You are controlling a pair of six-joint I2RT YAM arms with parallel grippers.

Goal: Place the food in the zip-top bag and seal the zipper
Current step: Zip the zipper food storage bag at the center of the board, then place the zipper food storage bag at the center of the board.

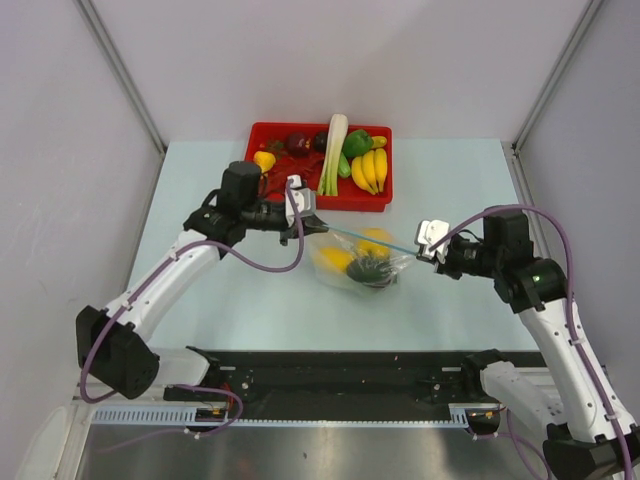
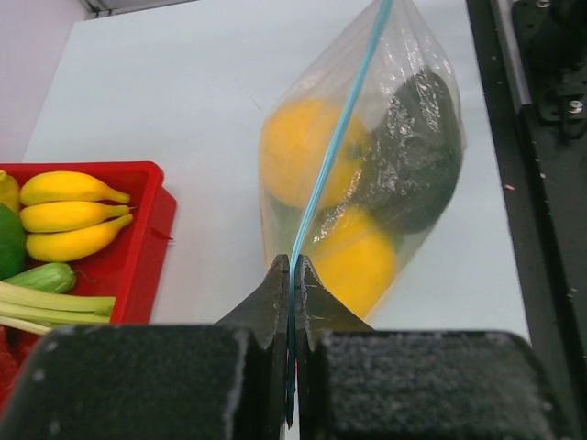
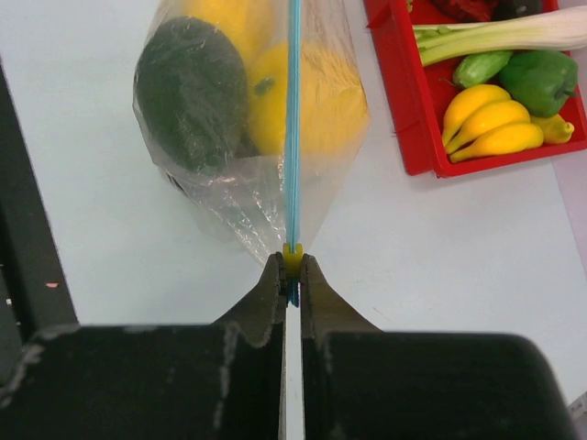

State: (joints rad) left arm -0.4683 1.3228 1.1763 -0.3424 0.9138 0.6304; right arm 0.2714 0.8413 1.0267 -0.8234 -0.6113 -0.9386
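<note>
Grey panel walls are closing in a pale tabletop [image 1: 200, 290] on three sides. Nearest, a black rail [image 1: 340, 362] is running along the front edge between the two arm bases.

Mid-tabletop: zip-top bag [image 1: 360, 265] is stretching between both tools. Left tool [image 2: 292, 270] is pinched together on one end of the blue zipper [image 2: 334, 147]. Right tool [image 3: 292, 275] is clamped on the other end, with a small yellow tab [image 3: 292, 259] sitting right at its fingertips. Zipper is running taut and straight from tool to tool, reading as one blue line in both wrist views. Whether it is pressed shut along its whole length, cannot tell. Bag belly is sagging to the near side of the strip and appears to be hanging above the tabletop.

Inside the bag: two yellow fruits [image 2: 303, 151] and one dark green piece [image 3: 193, 92], bunched together and touching.

Farther back: red tray [image 1: 365, 204] is sitting at the far edge, just beyond the left tool. At its right it is holding yellow bananas [image 1: 368, 170], with a green pepper [image 3: 541, 78] and a small cucumber [image 3: 481, 66] beside them. A long white-and-green leek [image 1: 333, 150] is lying down the middle. Dark purple pieces [image 1: 297, 143] and a yellow piece [image 1: 264, 160] are lying at the left.
</note>
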